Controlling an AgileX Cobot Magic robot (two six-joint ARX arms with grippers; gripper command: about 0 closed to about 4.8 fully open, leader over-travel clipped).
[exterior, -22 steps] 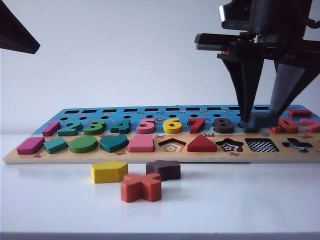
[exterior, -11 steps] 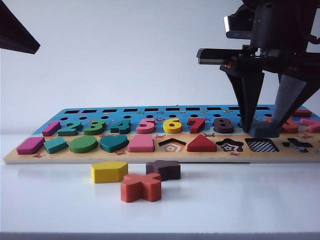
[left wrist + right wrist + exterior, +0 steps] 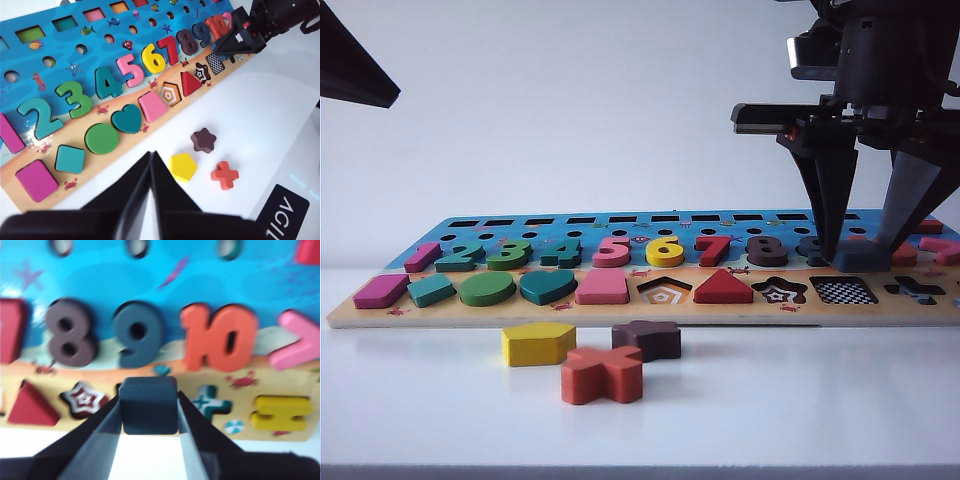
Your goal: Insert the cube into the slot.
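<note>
right claw pinching cube, pointing down over board | left claw pressed together, raised

A plain pale wall rises behind the glossy white table, evenly lit.

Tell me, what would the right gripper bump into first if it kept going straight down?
Probably the wooden puzzle board, around its checkered square slot. The right gripper points down, holding the dark navy-blue square block just above there; exact depth is unclear.
</note>
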